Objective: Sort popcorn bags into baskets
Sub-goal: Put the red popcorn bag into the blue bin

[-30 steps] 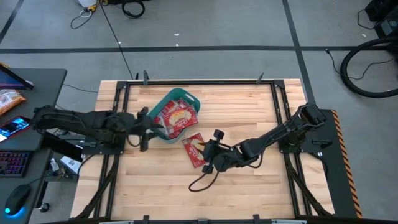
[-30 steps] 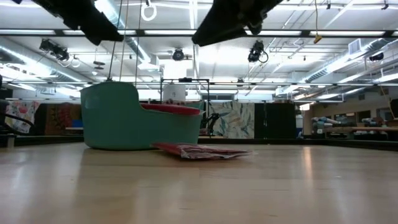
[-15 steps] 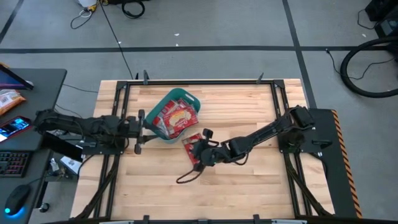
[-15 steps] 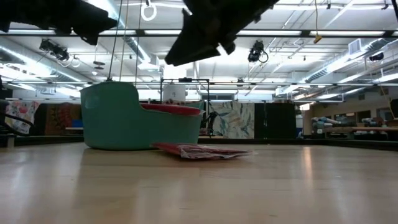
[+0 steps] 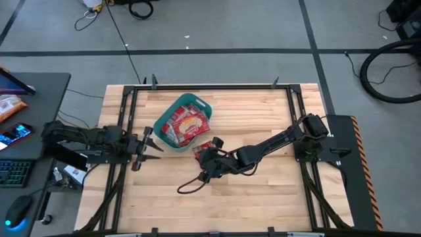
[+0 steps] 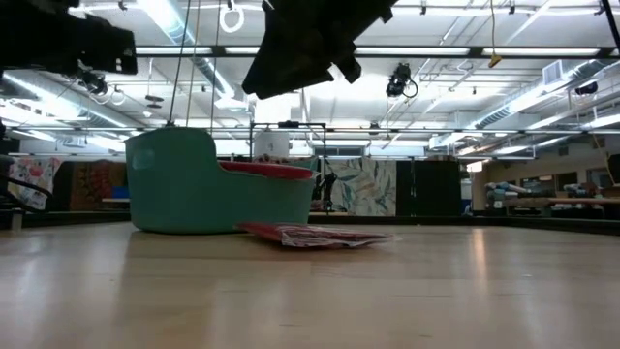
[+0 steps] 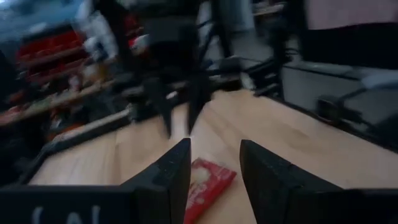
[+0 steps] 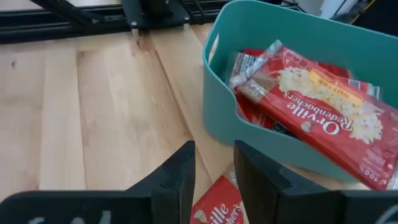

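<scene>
The teal basket (image 5: 172, 113) stands toward the table's far left and holds several red popcorn bags (image 5: 186, 124), also seen in the right wrist view (image 8: 311, 109). One more red bag (image 5: 206, 147) lies flat on the wood beside the basket's near right corner (image 6: 315, 236). My right gripper (image 5: 202, 160) hovers open above this bag, well clear of the table (image 6: 300, 44); the bag's corner (image 8: 217, 202) shows below its fingers. My left gripper (image 5: 148, 145) is open, left of the basket, and its wrist view shows the loose bag (image 7: 208, 180) farther off.
A dark cable loop (image 5: 191, 184) from the right arm hangs above the wood near the loose bag. Bare wood (image 5: 263, 197) spreads over the table's near and right parts. A desk with a phone and keyboard (image 5: 16, 135) stands off the left edge.
My right gripper has moved toward the table's left, coming over the loose bag beside the basket. My left gripper has drawn back from the basket toward the left edge. The bags and basket have stayed put.
</scene>
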### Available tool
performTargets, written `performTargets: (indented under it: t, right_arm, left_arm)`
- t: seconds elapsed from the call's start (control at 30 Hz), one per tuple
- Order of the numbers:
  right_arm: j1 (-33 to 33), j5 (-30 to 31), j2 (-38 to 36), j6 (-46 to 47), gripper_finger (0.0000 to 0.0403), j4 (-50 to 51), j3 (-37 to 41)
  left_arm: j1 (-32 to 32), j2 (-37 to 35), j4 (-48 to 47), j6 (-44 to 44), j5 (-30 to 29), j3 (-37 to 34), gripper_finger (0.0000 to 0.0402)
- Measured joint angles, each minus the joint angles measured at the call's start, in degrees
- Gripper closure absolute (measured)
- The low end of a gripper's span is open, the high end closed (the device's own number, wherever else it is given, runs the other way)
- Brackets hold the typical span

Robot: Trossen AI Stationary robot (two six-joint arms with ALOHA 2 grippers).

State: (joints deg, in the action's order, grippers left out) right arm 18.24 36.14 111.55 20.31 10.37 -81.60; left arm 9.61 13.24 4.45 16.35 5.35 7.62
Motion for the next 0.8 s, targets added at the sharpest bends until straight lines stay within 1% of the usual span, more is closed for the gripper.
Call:
performTargets:
  t: [0.07,0.17,0.43,0.57,0.8]
  right_arm:
    - [0.0,0.0,0.0,0.4,0.0288,0.0,0.0]
    - [-0.1,0.0,0.0,2.1,0.0288,-0.5,0.0]
    - [-1.5,-1.1,4.1,6.5,0.0288,-4.3,0.1]
    - [-1.7,-1.4,5.7,7.1,0.0288,-5.1,0.0]
    - [-0.4,-1.0,5.7,6.7,0.0288,-0.1,-0.1]
  left_arm:
    - [0.0,-0.3,1.1,1.8,1.7,-0.6,0.0260]
    - [-0.2,-0.2,0.5,2.4,1.4,-0.7,0.0260]
    - [-0.2,-0.1,4.1,2.4,-8.0,-0.7,0.0260]
    - [-0.2,0.1,4.7,2.4,-8.4,-0.7,0.0260]
    - [-0.2,0.6,5.7,2.3,-8.7,-0.7,0.0260]
